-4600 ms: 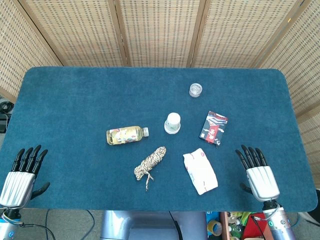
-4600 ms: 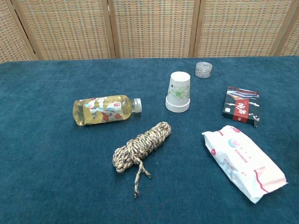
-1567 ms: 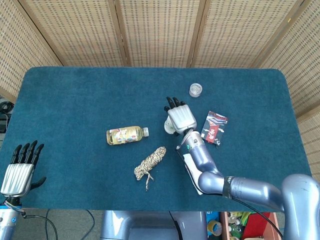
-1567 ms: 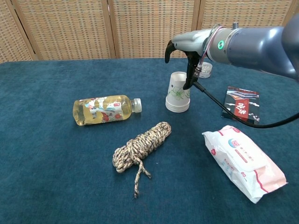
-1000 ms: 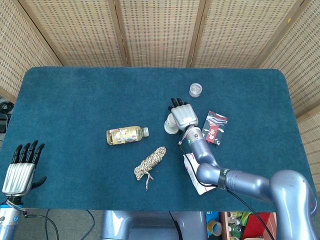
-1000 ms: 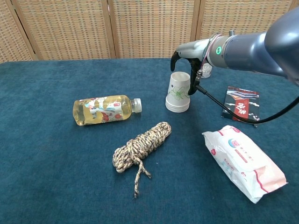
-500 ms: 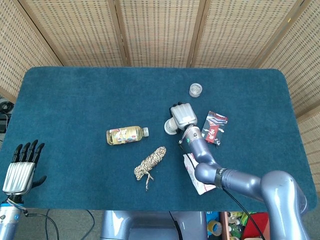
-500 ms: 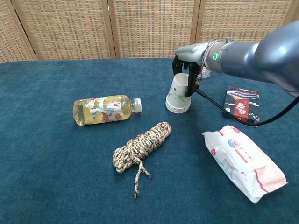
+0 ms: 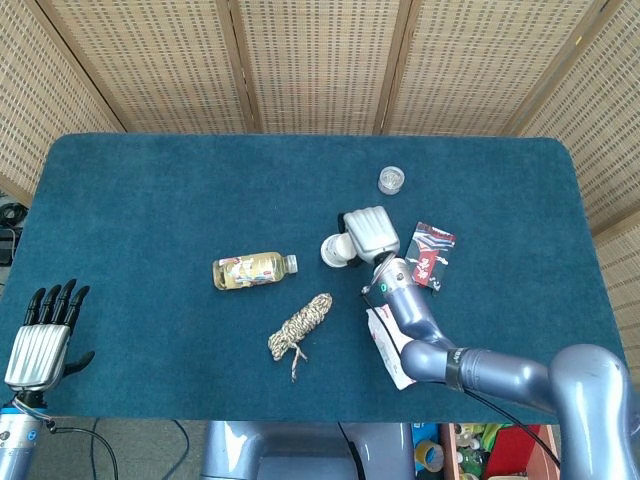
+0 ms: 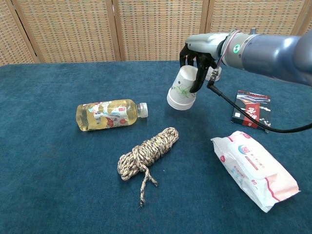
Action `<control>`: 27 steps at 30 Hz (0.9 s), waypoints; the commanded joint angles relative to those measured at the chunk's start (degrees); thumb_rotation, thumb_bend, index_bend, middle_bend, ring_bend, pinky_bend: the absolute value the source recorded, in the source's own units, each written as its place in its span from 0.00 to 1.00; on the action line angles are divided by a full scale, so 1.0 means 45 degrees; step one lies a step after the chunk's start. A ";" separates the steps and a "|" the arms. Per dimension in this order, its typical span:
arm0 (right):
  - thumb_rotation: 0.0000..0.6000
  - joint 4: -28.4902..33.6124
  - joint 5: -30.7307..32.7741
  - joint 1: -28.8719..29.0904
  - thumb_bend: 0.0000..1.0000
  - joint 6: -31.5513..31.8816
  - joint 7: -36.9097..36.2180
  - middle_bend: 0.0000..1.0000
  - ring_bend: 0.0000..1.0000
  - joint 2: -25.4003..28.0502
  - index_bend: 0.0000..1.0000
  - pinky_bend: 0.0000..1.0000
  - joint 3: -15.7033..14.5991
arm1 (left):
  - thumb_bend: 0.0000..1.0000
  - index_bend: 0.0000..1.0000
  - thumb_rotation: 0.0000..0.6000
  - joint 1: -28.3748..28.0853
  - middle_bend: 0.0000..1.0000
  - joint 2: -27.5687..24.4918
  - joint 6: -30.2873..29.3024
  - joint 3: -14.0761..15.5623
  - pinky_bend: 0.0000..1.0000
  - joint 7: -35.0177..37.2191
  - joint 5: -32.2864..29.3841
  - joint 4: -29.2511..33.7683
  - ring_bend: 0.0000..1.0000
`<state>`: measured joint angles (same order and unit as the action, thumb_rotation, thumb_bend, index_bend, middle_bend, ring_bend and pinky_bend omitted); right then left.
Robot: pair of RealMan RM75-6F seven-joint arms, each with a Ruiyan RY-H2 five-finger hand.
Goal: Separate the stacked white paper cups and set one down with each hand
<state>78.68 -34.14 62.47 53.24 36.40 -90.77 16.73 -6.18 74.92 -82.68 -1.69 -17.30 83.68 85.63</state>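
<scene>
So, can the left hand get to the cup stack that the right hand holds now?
Probably yes. The left hand rests open at the table's near left edge, far from the cup stack, which the right hand holds lifted and tilted. Only bare cloth and a low bottle lie between.

A staged test setup: a blue-carpeted desk [image 9: 150,190] backed by woven rattan screens [image 9: 320,60], with cables [image 9: 120,440] beneath.

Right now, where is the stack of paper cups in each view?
Head view: cup stack just right of centre, gripped by the right hand, tilted left.
Chest view: upper middle, lifted off the table, rims down-left.
Shared landmark: the bottle lying to its left.
</scene>
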 commanded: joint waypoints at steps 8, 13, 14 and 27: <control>1.00 0.2921 0.0057 -0.1283 0.27 0.1487 -0.1499 0.64 0.52 0.1800 0.73 0.76 0.0851 | 0.19 0.00 1.00 -0.0079 0.00 0.0045 0.0055 0.0025 0.00 0.0425 0.0121 0.0022 0.00; 1.00 0.4216 0.0926 -0.1760 0.27 0.0992 -0.2963 0.64 0.52 0.2476 0.73 0.76 0.1644 | 0.19 0.00 1.00 -0.0108 0.00 0.0110 0.0109 0.0046 0.00 0.0408 0.0117 -0.0013 0.00; 1.00 0.4584 0.1200 -0.1945 0.27 0.0701 -0.3631 0.64 0.52 0.2660 0.73 0.76 0.1944 | 0.19 0.00 1.00 -0.0126 0.00 0.0134 0.0158 0.0049 0.00 0.0404 0.0095 -0.0009 0.00; 1.00 0.5366 0.1883 -0.2493 0.27 -0.1176 -0.7222 0.64 0.52 0.3392 0.73 0.76 0.2995 | 0.19 0.00 1.00 -0.0381 0.00 0.0293 0.0493 -0.0111 0.00 0.0378 -0.0133 0.0000 0.00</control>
<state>102.77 -26.20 51.15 48.49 4.76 -75.63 29.60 -7.83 76.23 -80.53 -2.13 -15.56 83.13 85.58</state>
